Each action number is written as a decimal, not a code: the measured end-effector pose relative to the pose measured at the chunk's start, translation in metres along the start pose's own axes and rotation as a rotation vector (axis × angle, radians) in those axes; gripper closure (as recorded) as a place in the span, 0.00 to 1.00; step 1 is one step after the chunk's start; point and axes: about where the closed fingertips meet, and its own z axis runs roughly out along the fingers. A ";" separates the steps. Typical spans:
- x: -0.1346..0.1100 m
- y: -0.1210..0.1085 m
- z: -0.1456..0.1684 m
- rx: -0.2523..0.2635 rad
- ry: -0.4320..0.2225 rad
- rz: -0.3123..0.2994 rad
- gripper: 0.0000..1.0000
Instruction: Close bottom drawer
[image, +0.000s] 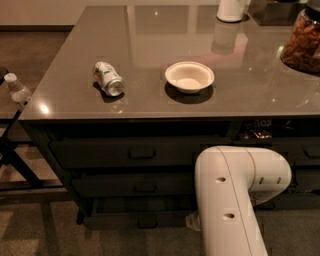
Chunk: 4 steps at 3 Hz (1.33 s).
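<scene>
The bottom drawer (125, 219) sat lowest in the wide stack under the grey countertop (150, 40), its low front standing a little forward of the two taller drawers above it, with a strip of its dark inside showing. The robot's white arm (230, 200) filled the lower right, in front of the drawers. The gripper (193, 220) showed only as a pale bit at the arm's left edge, just beside the bottom drawer's front; how wide it stood could not be told. On the countertop lay a tipped can (109, 79) and a white bowl (189, 76), apart.
</scene>
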 end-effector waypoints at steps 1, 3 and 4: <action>0.002 0.000 -0.001 0.001 -0.002 0.001 1.00; -0.017 -0.004 0.010 0.032 -0.050 0.019 1.00; -0.043 -0.010 0.024 0.063 -0.100 0.049 1.00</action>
